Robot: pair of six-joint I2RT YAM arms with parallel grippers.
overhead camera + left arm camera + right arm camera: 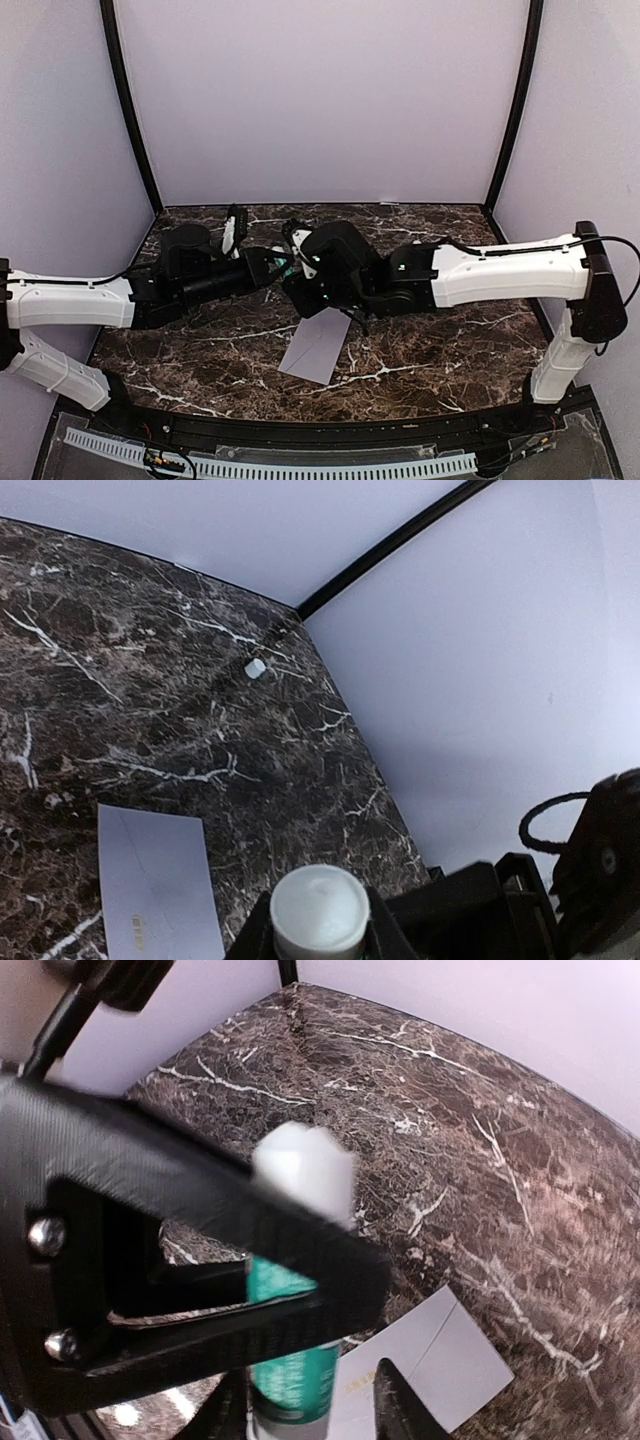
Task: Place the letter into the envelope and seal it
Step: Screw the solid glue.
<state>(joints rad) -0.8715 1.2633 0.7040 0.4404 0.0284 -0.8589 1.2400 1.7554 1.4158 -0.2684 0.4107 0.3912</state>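
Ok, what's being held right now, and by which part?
Left tool clamps the green, white-capped plastic glue stick just under its cap; right tool open around its base.

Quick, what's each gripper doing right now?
Left gripper: closed on the glue stick.
Right gripper: open, its jaws either side of the same stick, not clamping it.

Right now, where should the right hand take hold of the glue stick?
Probably grip the glue stick on its green barrel, below the left hand, coming in from the side: it hangs down out of that hand, which holds it just under its white cap.
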